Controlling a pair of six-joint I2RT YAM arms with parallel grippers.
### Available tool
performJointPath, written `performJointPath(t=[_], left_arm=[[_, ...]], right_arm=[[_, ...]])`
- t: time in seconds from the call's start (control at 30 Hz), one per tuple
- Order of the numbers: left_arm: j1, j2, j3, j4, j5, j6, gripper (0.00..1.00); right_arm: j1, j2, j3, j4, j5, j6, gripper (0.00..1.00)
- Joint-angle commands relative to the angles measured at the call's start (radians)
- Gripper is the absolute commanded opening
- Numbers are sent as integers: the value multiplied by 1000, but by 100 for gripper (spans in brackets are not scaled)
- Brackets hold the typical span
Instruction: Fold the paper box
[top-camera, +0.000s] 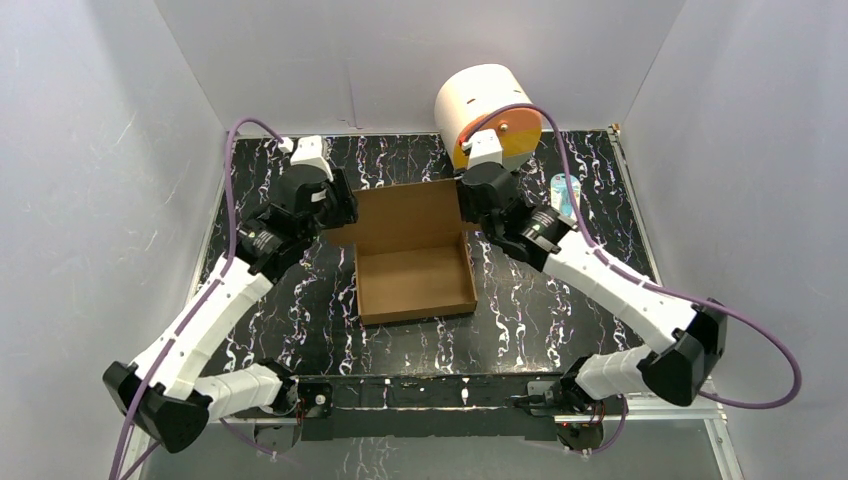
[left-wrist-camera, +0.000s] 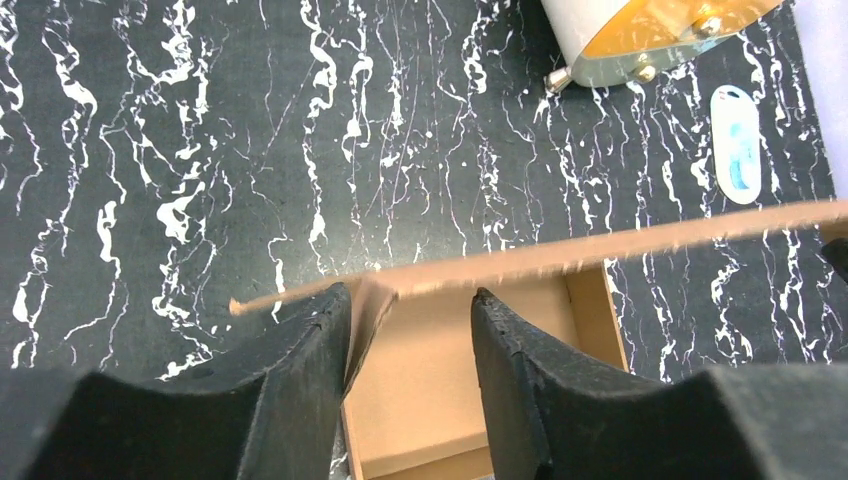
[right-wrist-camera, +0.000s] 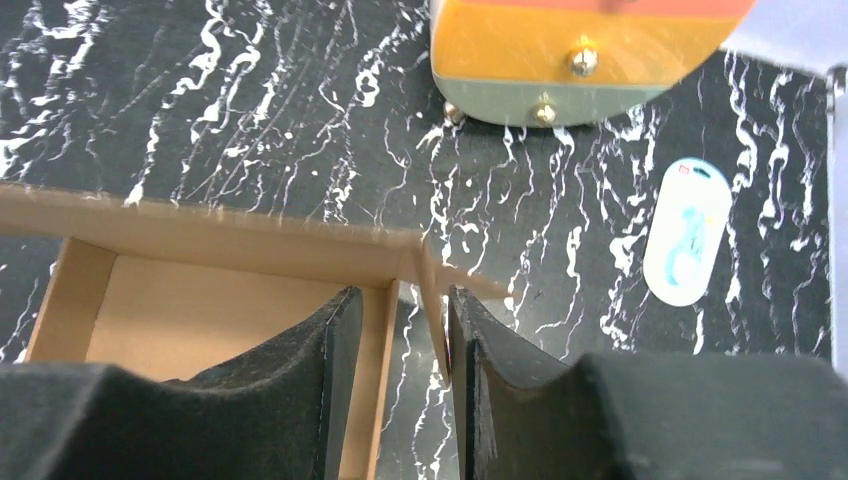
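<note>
**As Both Grippers Let Go, a Cardboard Box Sits Half Formed**

While the shallow brown corrugated paper box (top-camera: 415, 285) rests near the middle of the black, white-veined table (top-camera: 280, 300), its top is open and its four low walls stand upright. A broad lid panel rises from the far wall, and each arm reaches one far corner of it.

The left gripper (left-wrist-camera: 410, 298) sits at the far left corner. Its black fingers (left-wrist-camera: 310, 360) are parted and released. A small cardboard flap lies against the inner face of the left finger, and the other finger stands clear of it. The lid's thin edge runs across just beyond the fingertips.

The right gripper (right-wrist-camera: 400, 295) sits at the far right corner, also released. It straddles a short corner tab, high above the box's right side wall. Bare table shows between those two pieces of card.

A white cylinder with an orange-yellow face (top-camera: 485, 110) stands at the far edge of the table, just behind the right arm's wrist. A small white oval tag with pale blue markings (right-wrist-camera: 685, 230) lies flat on the table to the right of the box, apart from it. Purple cables (top-camera: 770, 350) loop along both arms.
</note>
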Motion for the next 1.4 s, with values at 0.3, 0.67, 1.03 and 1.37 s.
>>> performJointPath(t=[0.3, 0.67, 1.03, 1.37], left_arm=[[-6, -162, -63, -20, 78, 294, 69], [21, -227, -128, -19, 238, 529, 86], [185, -178, -182, 49, 382, 503, 86], [262, -109, -178, 63, 426, 481, 85]], right_arm=[[-94, -295, -191, 98, -459, -472, 79], [-379, -309, -344, 217, -903, -612, 81], [-477, -231, -431, 480, -1070, -578, 59], [-505, -176, -437, 533, -1118, -558, 52]])
